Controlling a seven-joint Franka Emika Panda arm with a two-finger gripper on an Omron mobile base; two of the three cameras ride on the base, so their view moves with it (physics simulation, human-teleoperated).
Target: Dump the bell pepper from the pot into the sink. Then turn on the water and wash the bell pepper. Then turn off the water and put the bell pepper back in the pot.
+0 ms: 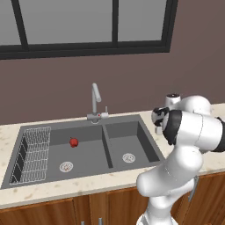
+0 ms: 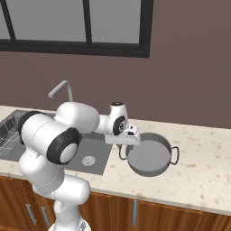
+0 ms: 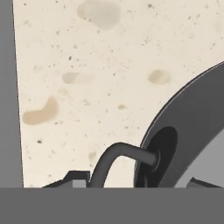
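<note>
A: Where's the bell pepper (image 1: 74, 142)?
B: In the sink (image 1: 132, 127), left basin, at eleven o'clock from its drain.
A: And the gripper (image 3: 133, 186)?
B: Straddling the pot (image 2: 151, 155)'s left loop handle; fingers seem apart, grip unclear.

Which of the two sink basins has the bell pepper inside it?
The larger basin, the one beside the wire rack. The bell pepper lies on its floor; the smaller basin holds only its drain.

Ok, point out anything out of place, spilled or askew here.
Nothing stands out. The bell pepper lies in the left basin of the sink, as the job intends. The pot sits upright and empty on the counter, right of the sink. No spills.
</note>
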